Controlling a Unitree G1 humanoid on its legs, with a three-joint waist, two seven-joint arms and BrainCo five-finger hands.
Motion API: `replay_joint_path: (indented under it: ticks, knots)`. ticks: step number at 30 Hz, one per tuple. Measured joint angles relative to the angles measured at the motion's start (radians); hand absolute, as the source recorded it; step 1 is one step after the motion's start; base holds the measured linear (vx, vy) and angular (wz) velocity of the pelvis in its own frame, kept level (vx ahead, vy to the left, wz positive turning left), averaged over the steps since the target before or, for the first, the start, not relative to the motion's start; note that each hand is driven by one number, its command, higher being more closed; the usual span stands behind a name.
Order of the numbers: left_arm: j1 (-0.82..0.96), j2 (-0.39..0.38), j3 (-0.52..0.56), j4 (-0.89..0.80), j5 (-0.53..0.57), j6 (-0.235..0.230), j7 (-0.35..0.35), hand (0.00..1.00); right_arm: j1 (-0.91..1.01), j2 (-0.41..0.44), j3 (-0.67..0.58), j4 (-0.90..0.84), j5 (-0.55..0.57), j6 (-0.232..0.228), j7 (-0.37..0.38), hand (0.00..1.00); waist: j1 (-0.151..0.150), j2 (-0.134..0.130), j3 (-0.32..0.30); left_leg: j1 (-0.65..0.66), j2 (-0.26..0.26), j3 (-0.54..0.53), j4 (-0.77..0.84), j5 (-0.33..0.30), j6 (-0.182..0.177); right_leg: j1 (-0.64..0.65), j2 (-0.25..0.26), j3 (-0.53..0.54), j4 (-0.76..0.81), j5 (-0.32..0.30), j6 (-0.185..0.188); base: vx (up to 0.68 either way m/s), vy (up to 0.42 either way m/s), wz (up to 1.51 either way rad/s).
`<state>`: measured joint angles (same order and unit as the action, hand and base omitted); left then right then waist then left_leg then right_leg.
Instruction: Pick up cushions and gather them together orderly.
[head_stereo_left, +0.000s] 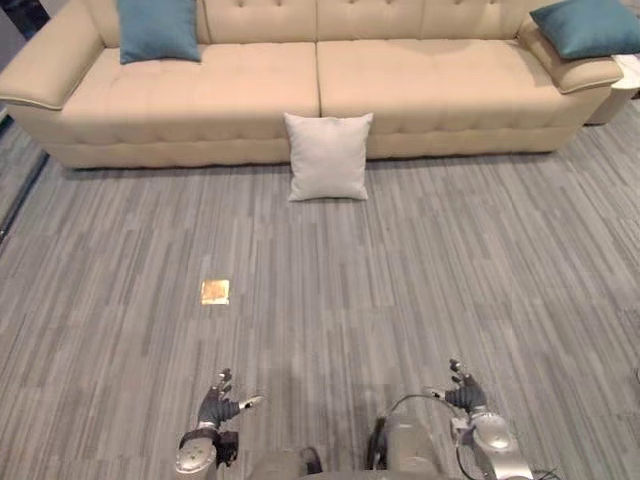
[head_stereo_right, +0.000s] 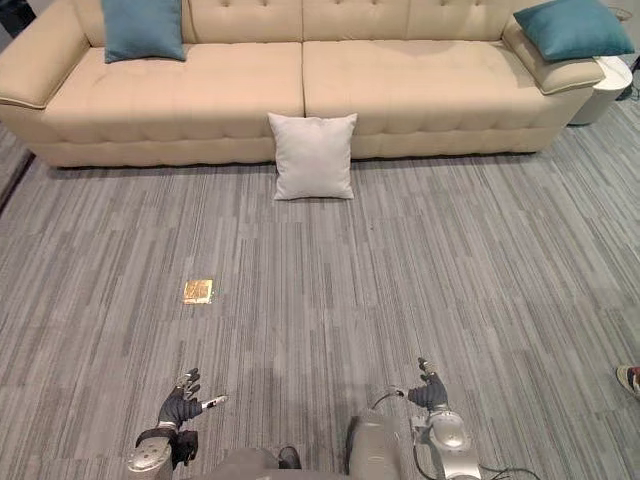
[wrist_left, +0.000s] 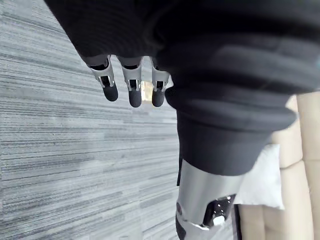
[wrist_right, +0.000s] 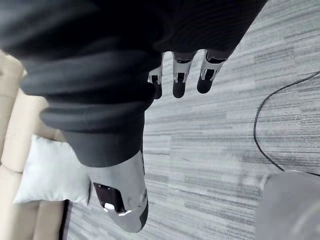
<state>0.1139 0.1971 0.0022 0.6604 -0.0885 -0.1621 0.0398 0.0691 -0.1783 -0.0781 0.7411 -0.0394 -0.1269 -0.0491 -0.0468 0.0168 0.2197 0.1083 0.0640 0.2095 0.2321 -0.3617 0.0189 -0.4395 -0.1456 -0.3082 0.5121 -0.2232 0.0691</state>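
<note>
Left hand (head_stereo_left: 218, 405) and right hand (head_stereo_left: 465, 395) sit lowest in the head views, well apart, both over the grey striped carpet (head_stereo_left: 400, 280). Each has its fingers straight and relaxed w/ thumb out to the side and nothing in its hold; the wrist views confirm this: left fingers (wrist_left: 110, 87) and right fingers (wrist_right: 180, 82) hang loose above bare carpet.

Small brass floor plate (head_stereo_left: 215, 291) lies flush in the carpet ahead of the left hand; in the left wrist view it is mostly hidden behind the fingers.

White cushion (head_stereo_left: 328, 157) stands upright on the carpet, leaning on the front of the beige sofa (head_stereo_left: 420, 80) at approx the middle seam. Both wrist views catch it, partly covered by the hand's dark cover.

Left teal cushion (head_stereo_left: 158, 28) leans on the backrest at the sofa's left end, top cut off by the frame. Right teal cushion (head_stereo_left: 588, 25) rests on the right armrest, also cut off at top and side. Sofa back is cropped too.

White side table (head_stereo_right: 605, 95) stands just beside the right armrest, half out of frame. A person's shoe (head_stereo_right: 629, 378) shows at the right edge, cut off.
</note>
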Motion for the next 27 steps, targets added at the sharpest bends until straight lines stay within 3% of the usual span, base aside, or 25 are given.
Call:
replay_joint_path:
  ticks: [1,2,3,4,5,6,7,8,9,11,13,14,16,17,18,19,20,22,24,25,27]
  knots:
    - [-0.02,0.001,0.0,0.0,0.001,-0.001,0.006,0.0,0.0,-0.003,0.0,0.0,-0.001,0.0,-0.001,0.0,-0.007,-0.001,0.003,0.047,0.013,-0.026,-0.054,0.01,-0.026,-0.023,0.013,-0.015,-0.121,0.081,0.0,0.59,-0.147,0.8]
    - [-0.02,0.003,0.0,0.002,0.001,-0.002,0.007,0.0,0.002,-0.005,0.0,-0.001,-0.001,0.0,-0.002,0.0,-0.01,-0.003,0.004,0.07,0.017,-0.035,-0.073,0.011,-0.047,-0.024,0.012,-0.018,-0.167,0.12,-0.006,0.75,-0.219,0.81]
    - [-0.024,0.004,0.001,0.01,0.003,-0.003,0.007,0.0,0.007,-0.005,0.001,-0.002,-0.001,0.0,-0.005,0.0,-0.019,-0.008,0.001,0.107,0.036,-0.057,-0.07,-0.005,-0.088,-0.029,0.015,-0.014,-0.17,0.248,-0.045,0.53,-0.185,0.63]
    - [-0.028,-0.006,0.003,0.025,0.003,-0.002,0.007,0.0,0.005,-0.013,0.0,-0.001,-0.001,0.002,-0.004,0.0,-0.022,0.004,0.0,0.115,0.062,-0.071,-0.037,-0.014,-0.115,-0.03,0.02,-0.025,-0.101,0.252,-0.111,0.66,-0.221,0.42]
    - [-0.026,-0.007,0.001,0.028,0.003,-0.002,0.006,0.0,-0.013,-0.012,0.002,-0.009,-0.001,0.002,-0.005,0.0,-0.017,0.013,0.005,0.094,0.082,-0.061,0.028,0.017,-0.169,-0.037,0.021,-0.031,-0.042,0.206,-0.126,0.65,-0.252,0.14]
    - [-0.025,-0.017,0.001,0.04,0.003,-0.001,0.006,0.0,-0.024,-0.015,0.003,-0.023,-0.002,-0.002,-0.003,0.0,-0.018,0.015,0.007,0.033,0.095,-0.054,0.174,0.092,-0.214,-0.02,0.017,-0.031,-0.017,0.144,-0.123,0.64,-0.26,0.01]
    - [-0.022,-0.024,0.001,0.044,0.003,-0.001,0.005,0.0,-0.027,-0.018,0.003,-0.025,-0.002,-0.004,-0.003,0.0,-0.018,0.019,0.01,-0.008,0.108,-0.048,0.279,0.148,-0.206,0.009,0.022,-0.033,-0.028,0.123,-0.125,0.65,-0.3,0.1]
    - [-0.019,-0.037,0.002,0.048,0.003,-0.002,0.005,0.0,-0.034,-0.028,0.018,-0.023,-0.001,-0.005,-0.004,0.0,-0.011,0.032,0.029,-0.099,0.166,-0.028,0.529,0.237,-0.204,0.106,0.05,-0.038,-0.088,0.099,-0.131,0.75,-0.286,-0.1]
    - [-0.018,-0.038,0.002,0.05,0.002,-0.002,0.004,0.0,-0.041,-0.025,0.023,-0.019,0.0,-0.004,-0.005,0.0,0.007,0.037,0.043,-0.177,0.208,0.004,0.736,0.187,-0.128,0.211,0.086,-0.029,-0.161,0.092,-0.137,0.62,-0.221,-0.2]
    - [-0.025,-0.037,0.004,0.052,-0.001,-0.003,0.004,0.0,-0.045,-0.022,0.029,-0.02,0.011,-0.017,-0.012,0.0,0.026,0.01,0.058,-0.277,0.213,0.056,0.813,0.15,-0.083,0.345,0.096,-0.019,-0.265,0.091,-0.139,0.55,-0.121,-0.23]
    - [-0.026,-0.035,0.006,0.046,-0.013,-0.017,0.004,0.0,-0.063,-0.028,0.026,-0.02,0.013,-0.022,-0.015,0.0,0.039,-0.018,0.071,-0.43,0.18,0.118,0.674,0.132,-0.052,0.469,0.094,0.008,-0.387,0.081,-0.12,0.58,-0.081,-0.19]
    - [-0.025,-0.035,0.006,0.046,-0.013,-0.017,0.004,0.0,-0.065,-0.029,0.026,-0.02,0.013,-0.022,-0.015,0.0,0.041,-0.019,0.072,-0.448,0.173,0.116,0.64,0.132,-0.052,0.477,0.094,0.012,-0.396,0.08,-0.118,0.49,-0.015,-0.42]
    - [-0.019,-0.036,0.011,0.047,-0.014,-0.016,0.004,0.0,-0.083,-0.027,0.015,-0.013,0.024,-0.022,-0.017,0.0,0.07,-0.022,0.075,-0.514,0.1,0.048,0.281,0.173,-0.096,0.535,0.09,0.053,-0.434,0.056,-0.078,0.52,0.103,-0.64]
    - [-0.008,-0.036,0.012,0.048,-0.014,-0.016,0.005,0.0,-0.083,-0.025,0.016,-0.002,0.029,-0.022,-0.017,0.0,0.084,-0.014,0.072,-0.508,0.072,0.0,0.06,0.244,-0.124,0.574,0.095,0.078,-0.452,0.033,-0.053,0.57,0.188,-0.87]
    - [0.002,-0.036,0.013,0.05,-0.014,-0.016,0.006,0.0,-0.079,-0.025,0.018,0.007,0.029,-0.022,-0.018,0.0,0.095,-0.008,0.069,-0.504,0.073,-0.033,-0.021,0.35,-0.126,0.605,0.1,0.105,-0.457,0.005,-0.028,0.6,0.256,-0.9]
    - [0.007,-0.029,0.017,0.063,-0.014,-0.015,0.007,0.0,-0.076,-0.014,0.022,0.017,0.029,-0.021,-0.018,0.0,0.107,-0.027,0.059,-0.497,0.064,-0.043,0.018,0.432,-0.067,0.629,0.089,0.129,-0.456,-0.02,-0.014,0.61,0.241,-0.66]
    - [0.006,-0.028,0.04,0.068,-0.014,-0.012,0.008,0.0,-0.065,0.002,0.024,0.018,0.028,-0.023,-0.016,0.0,0.112,-0.068,0.034,-0.521,0.03,-0.035,0.087,0.374,-0.021,0.618,0.04,0.14,-0.41,-0.039,0.001,0.76,0.273,-0.32]
    - [-0.006,-0.04,0.047,0.068,-0.014,-0.01,0.008,0.0,-0.057,0.002,0.019,0.023,0.028,-0.022,-0.015,0.0,0.105,-0.079,0.029,-0.514,0.01,-0.01,0.17,0.288,0.016,0.552,-0.012,0.159,-0.201,-0.053,0.021,0.64,0.223,-0.08]
    - [-0.002,-0.036,0.048,0.079,-0.014,-0.007,0.009,0.0,-0.049,0.011,0.019,0.032,0.028,-0.022,-0.013,0.0,0.085,-0.083,0.031,-0.435,-0.025,-0.001,0.194,0.203,0.037,0.429,-0.086,0.184,0.166,0.019,0.13,0.62,0.228,0.02]
    - [0.001,-0.026,0.047,0.078,-0.015,0.0,0.012,0.0,-0.041,0.023,0.021,0.043,0.021,-0.02,-0.012,0.0,0.068,-0.081,0.034,-0.334,-0.047,0.002,0.18,0.158,0.054,0.337,-0.121,0.189,0.445,0.039,0.14,0.67,0.175,0.15]
    - [0.006,-0.021,0.047,0.077,-0.016,0.0,0.026,0.0,-0.035,0.027,0.043,0.049,0.015,-0.021,-0.012,0.0,0.059,-0.067,0.035,-0.203,-0.049,-0.001,0.112,0.141,0.058,0.258,-0.114,0.15,0.544,-0.007,0.06,0.7,0.111,0.05]
